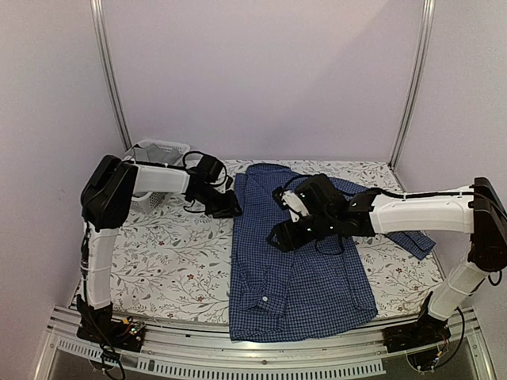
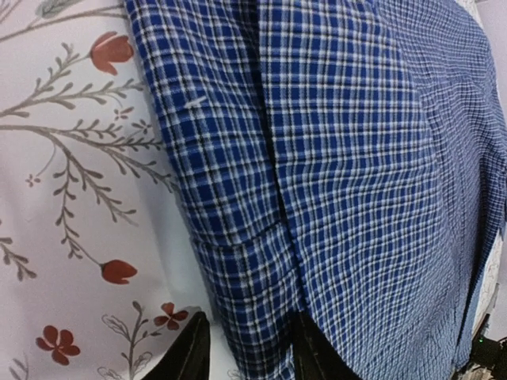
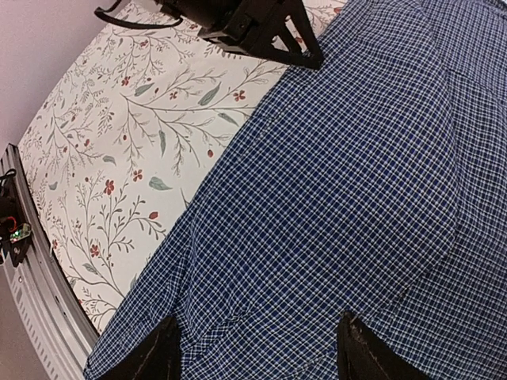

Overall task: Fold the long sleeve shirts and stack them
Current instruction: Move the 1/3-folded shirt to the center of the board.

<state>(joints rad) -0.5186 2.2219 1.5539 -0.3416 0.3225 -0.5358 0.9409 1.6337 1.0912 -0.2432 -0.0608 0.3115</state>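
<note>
The dark blue checked shirt [image 1: 297, 253] lies flat on the flowered table cover, collar at the back and one sleeve [image 1: 416, 241] sticking out to the right. My left gripper [image 1: 226, 207] is low at the shirt's upper left edge, open, with the folded edge of the cloth [image 2: 253, 317] between its fingers [image 2: 190, 356]. It also shows in the right wrist view [image 3: 277, 32]. My right gripper [image 1: 281, 236] hovers over the middle of the shirt [image 3: 333, 198], open wide and empty. The grey shirt is out of view.
A white basket [image 1: 158, 154] stands at the back left corner, behind the left arm. The flowered cover [image 1: 174, 253] is bare left of the shirt. The metal rail [image 1: 238, 356] runs along the near edge, and the shirt's hem reaches it.
</note>
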